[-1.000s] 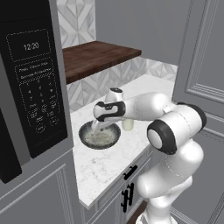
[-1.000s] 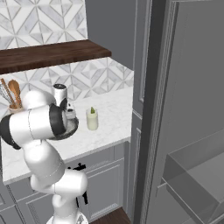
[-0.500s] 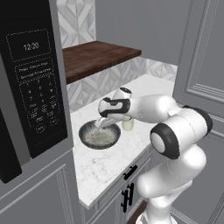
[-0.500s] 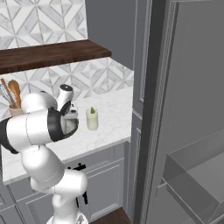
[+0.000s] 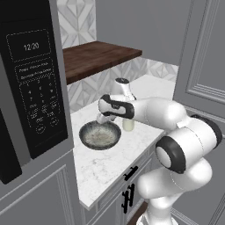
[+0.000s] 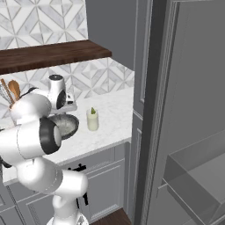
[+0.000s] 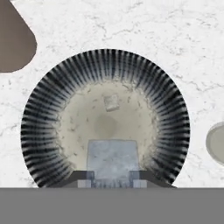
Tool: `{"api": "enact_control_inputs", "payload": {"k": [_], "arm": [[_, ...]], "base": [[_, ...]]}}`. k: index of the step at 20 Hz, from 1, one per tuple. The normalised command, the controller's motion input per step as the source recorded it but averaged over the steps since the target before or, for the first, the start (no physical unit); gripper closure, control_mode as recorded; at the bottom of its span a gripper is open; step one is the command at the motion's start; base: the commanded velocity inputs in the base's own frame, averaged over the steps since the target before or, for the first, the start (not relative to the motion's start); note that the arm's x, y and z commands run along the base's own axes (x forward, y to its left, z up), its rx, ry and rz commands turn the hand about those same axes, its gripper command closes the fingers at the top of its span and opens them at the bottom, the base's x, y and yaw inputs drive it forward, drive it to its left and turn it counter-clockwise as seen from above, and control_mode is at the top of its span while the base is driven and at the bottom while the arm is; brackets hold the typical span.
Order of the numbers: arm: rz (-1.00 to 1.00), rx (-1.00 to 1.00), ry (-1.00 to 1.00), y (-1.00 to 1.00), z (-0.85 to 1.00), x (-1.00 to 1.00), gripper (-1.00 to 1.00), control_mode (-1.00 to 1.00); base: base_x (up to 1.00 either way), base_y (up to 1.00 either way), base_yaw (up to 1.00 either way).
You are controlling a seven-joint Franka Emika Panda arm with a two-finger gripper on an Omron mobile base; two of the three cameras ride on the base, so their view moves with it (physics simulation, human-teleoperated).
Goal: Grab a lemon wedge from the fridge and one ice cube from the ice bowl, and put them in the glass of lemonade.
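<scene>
The ice bowl (image 7: 52, 127), dark and speckled with a paler inside, lies right under my hand on the marble counter. A small ice cube (image 7: 111, 102) rests on its floor. My gripper (image 7: 113, 178) is shut on a larger pale grey ice cube (image 7: 113, 156), held above the bowl's near rim. In the left base view the gripper (image 5: 104, 117) hangs just over the bowl (image 5: 100, 135). The glass of lemonade (image 6: 92, 120) stands beside the bowl (image 6: 67, 125), with the lemon wedge (image 6: 92, 110) poking out of its top. The glass's rim (image 7: 216, 144) shows at the right edge.
The fridge (image 6: 193, 101) stands open at the right, with pale shelves (image 6: 197, 176) inside. A black microwave (image 5: 30, 83) sits left of the bowl beside a dark wooden shelf (image 5: 99, 56). A utensil holder (image 6: 11, 90) stands at the back left of the counter.
The hand has shifted slightly toward the glass side of the bowl, and the elbow has swung right. The cube stays held between the fingers.
</scene>
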Motion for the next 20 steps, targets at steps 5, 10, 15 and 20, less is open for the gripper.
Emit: {"api": "enact_control_inputs", "payload": {"k": [5, 10, 15, 20], "arm": [[-0.04, -0.23, 0.03, -0.32, 0.49, 0.15, 1.0, -1.0], [-0.06, 0.03, 0.01, -0.82, 0.05, 0.38, 1.0, -1.0], [-0.07, 0.11, 0.0, -0.8, 0.0, 0.44, 1.0, -1.0], [-0.02, 0.0, 0.0, -0.03, -0.22, 0.47, 1.0, -1.0]], "base": [[0.0, 0.0, 0.0], [0.0, 0.0, 0.0], [0.0, 0.0, 0.0], [0.0, 0.0, 0.0]]}}
